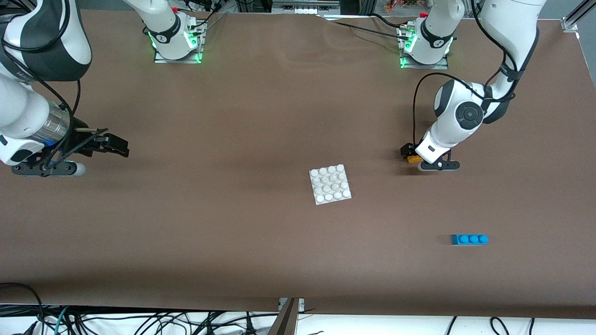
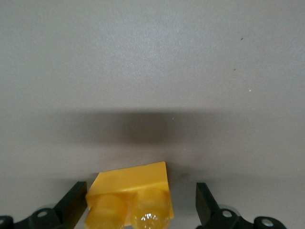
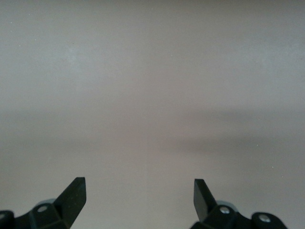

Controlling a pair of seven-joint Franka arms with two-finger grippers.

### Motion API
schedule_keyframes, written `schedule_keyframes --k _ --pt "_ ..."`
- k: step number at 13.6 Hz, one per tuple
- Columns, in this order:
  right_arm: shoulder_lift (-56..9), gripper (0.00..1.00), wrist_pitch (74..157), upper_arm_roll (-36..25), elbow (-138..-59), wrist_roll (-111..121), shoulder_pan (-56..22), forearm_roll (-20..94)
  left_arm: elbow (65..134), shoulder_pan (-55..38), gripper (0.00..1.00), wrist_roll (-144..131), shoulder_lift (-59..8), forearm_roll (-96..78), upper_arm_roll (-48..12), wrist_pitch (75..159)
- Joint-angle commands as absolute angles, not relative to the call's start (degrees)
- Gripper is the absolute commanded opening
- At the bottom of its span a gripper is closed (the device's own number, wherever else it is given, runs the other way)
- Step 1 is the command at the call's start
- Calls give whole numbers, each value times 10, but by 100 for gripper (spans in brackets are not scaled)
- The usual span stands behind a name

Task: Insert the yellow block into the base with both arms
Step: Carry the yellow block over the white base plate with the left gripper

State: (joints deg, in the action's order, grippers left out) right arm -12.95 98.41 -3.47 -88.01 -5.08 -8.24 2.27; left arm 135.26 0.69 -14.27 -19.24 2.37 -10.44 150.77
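Our left gripper (image 2: pixel 140 202) sits low over the yellow block (image 2: pixel 131 200), fingers spread wide on either side of it, one finger (image 2: pixel 74 202) just beside the brick, the other apart. We see the block on the table toward the left arm's end, farther from the front camera than the base (image 1: pixel 330 184) and the blue brick (image 1: pixel 469 239). Our right gripper (image 3: pixel 140 200) waits wide open over bare table at the right arm's end.
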Motion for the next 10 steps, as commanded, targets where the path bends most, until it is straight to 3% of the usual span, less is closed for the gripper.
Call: schedule_keyframes --k 1,2,4,7,10 --pt "-127 100 974 -38 -873 -47 -77 16 1358 8 53 -155 -193 40 -104 1517" --pt "-127 100 976 -38 -872 -47 -77 16 1357 8 33 -156 -192 40 -104 1516" --pt "-127 100 977 -38 -868 -50 -78 18 1353 6 14 -171 -182 40 -105 1505" --pt "-122 100 973 -38 -854 -47 -78 15 1305 4 12 -199 -160 39 -124 1421" --pt "-122 100 974 -46 -854 -44 -78 17 1169 1 13 -264 -171 38 -167 1249"
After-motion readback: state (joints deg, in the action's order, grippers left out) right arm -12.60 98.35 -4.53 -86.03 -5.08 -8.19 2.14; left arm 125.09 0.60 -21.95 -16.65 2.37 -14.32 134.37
